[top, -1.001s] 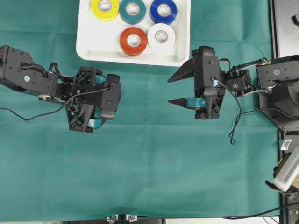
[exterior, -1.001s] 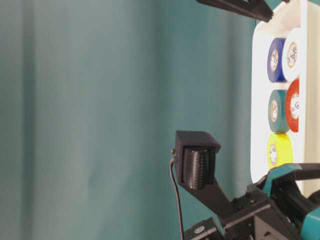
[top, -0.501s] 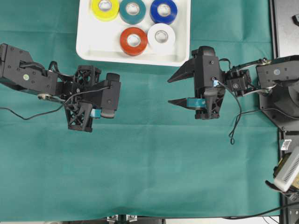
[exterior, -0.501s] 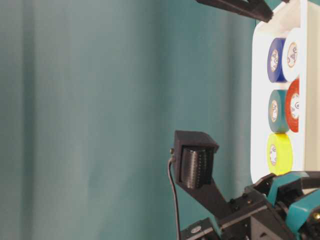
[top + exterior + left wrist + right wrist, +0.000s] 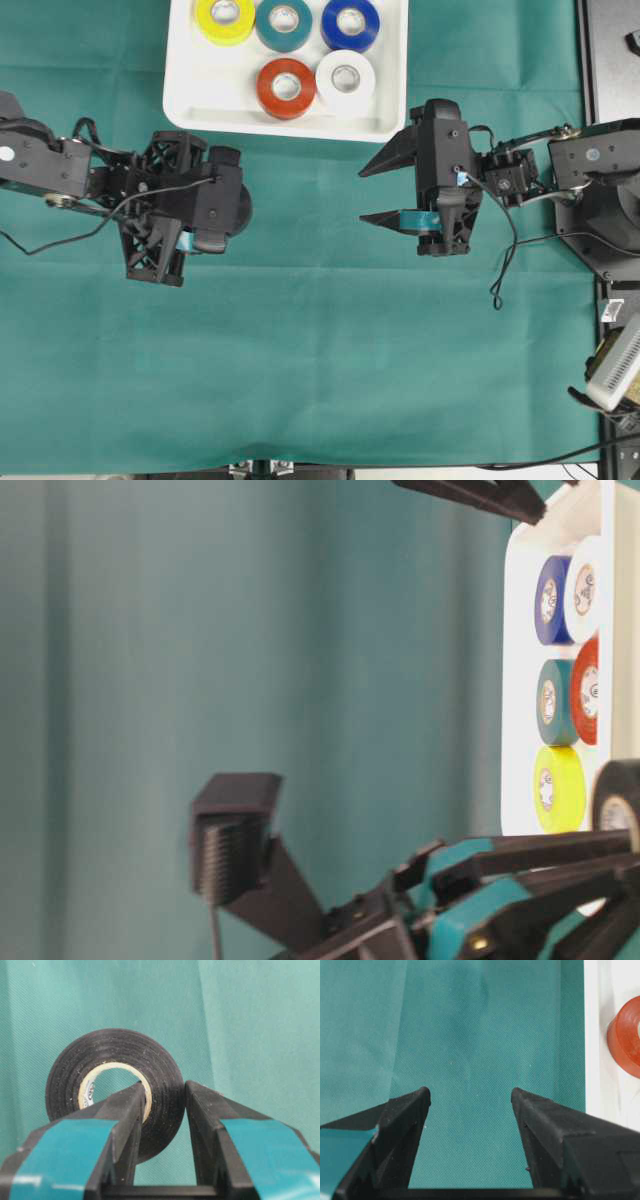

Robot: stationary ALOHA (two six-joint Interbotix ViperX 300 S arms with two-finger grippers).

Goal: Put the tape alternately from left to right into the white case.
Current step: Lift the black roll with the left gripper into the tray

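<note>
Black tape roll (image 5: 112, 1090) sits pinched in the left gripper (image 5: 164, 1110), one finger through its cream core and the other against the outer wall, the roll held roughly flat above the green cloth (image 5: 330, 360). From overhead this gripper (image 5: 238, 203) lies left of centre, just below the near edge of the white case (image 5: 190, 100). Inside the case lie a yellow roll (image 5: 224, 17), a teal roll (image 5: 284, 22) and a blue roll (image 5: 350, 23) in the far row, with a red roll (image 5: 286, 87) and a white roll (image 5: 345, 79) in front. To the right, the right gripper (image 5: 372, 192) hangs with jaws spread wide, holding nothing, near the case's right corner.
</note>
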